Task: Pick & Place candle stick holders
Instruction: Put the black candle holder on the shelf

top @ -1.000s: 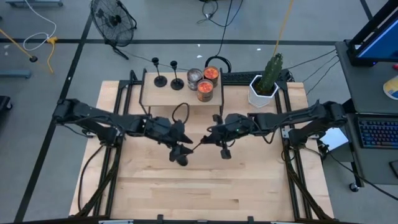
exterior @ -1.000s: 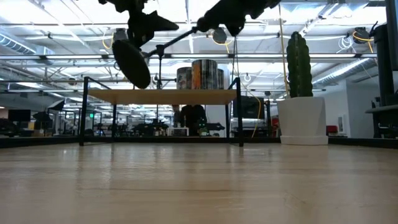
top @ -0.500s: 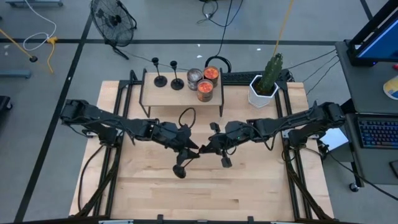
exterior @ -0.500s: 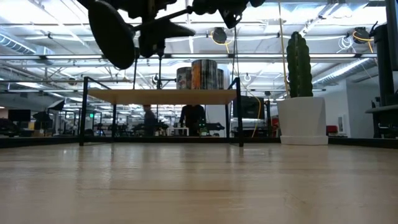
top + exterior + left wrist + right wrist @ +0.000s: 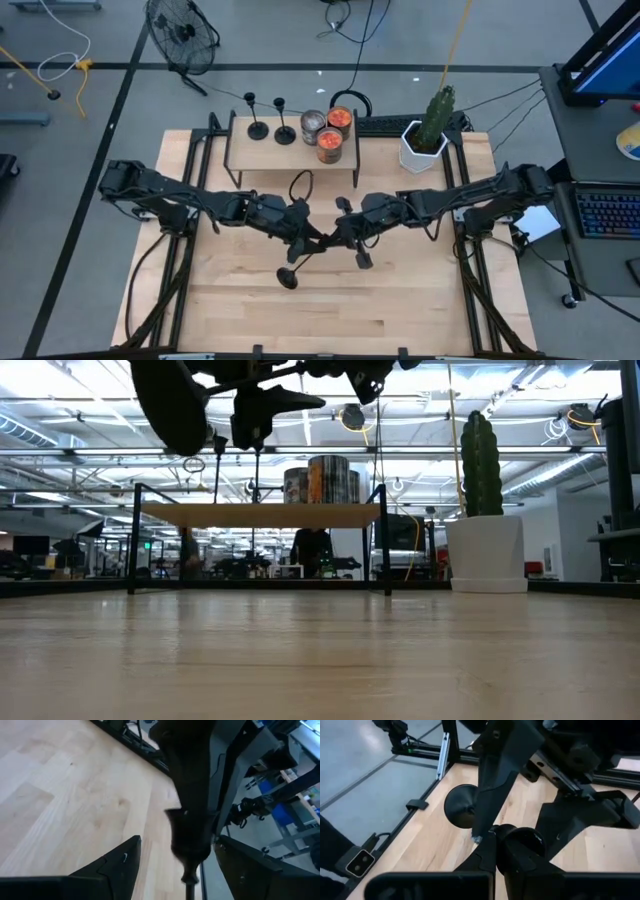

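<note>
Right now the two arms are meeting mid-air in front of the shelf (image 5: 245, 150), w/ one candle stick holder (image 5: 290, 277) hanging between them, well above the counter (image 5: 400, 300). It's lying roughly level, its round base pointing away from the shelf and its thin stem running up into the grippers. The other two holders (image 5: 258, 128) are standing at one end of the shelf top, w/ the cans (image 5: 330, 135) at the other end.

Looks like a hand-over, so the receiving side should be gripping firmly before the other lets go. A grip at one far end of a thin stem, w/ the heavy base at the other, is going to want to swing. Moving slowly and turning it upright before setting it down would be the safe way, imo.

The left gripper (image 5: 303, 238) is sitting w/ its fingers (image 5: 115, 865) spread wide. The stem and cup are passing between them w/o touching, as far as I can see. The right gripper (image 5: 338, 236), on the side of the left one away from the two holders' end of the shelf, seems to be clamping the cup end. Its fingers are looking closed around it, and nothing else is carrying the piece.
</note>
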### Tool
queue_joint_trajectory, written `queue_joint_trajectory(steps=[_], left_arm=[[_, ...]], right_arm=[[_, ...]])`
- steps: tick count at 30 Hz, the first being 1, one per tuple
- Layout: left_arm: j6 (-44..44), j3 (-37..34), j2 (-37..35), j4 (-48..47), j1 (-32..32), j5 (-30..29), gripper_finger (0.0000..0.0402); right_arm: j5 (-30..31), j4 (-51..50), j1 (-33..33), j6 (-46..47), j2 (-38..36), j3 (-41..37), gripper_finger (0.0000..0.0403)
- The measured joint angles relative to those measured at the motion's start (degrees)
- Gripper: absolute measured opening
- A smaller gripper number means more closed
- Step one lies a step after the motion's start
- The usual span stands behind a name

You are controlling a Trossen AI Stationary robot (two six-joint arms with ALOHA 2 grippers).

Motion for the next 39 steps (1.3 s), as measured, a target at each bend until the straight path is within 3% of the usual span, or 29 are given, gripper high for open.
queue_joint_trajectory(steps=[4,12,20,25,30,39], left_arm=[[0.0,0.0,0.0,-0.4,0.0,0.7,0.0232],[0.7,0.0,0.0,-0.7,0.0,4.4,0.0148],[0.4,0.0,0.0,-0.9,0.0,5.4,0.0103],[-0.7,0.0,0.0,-1.0,0.5,5.9,0.0036],[-2.0,0.0,0.0,-0.9,1.2,7.4,0.0035],[-4.0,0.0,0.0,-0.8,1.2,7.9,0.0035]], right_arm=[[-0.2,0.3,0.0,-0.1,0.2,0.0,0.0002],[-0.5,1.2,-0.2,-0.2,0.1,0.0,0.0002],[-0.5,1.7,-0.2,0.0,0.1,0.0,0.0002],[-1.4,1.5,-0.2,0.7,0.1,0.0,0.0002],[-1.4,1.6,-0.2,0.9,0.1,0.0,0.0007],[-1.6,1.6,-0.2,1.0,0.1,0.0,0.0052]])
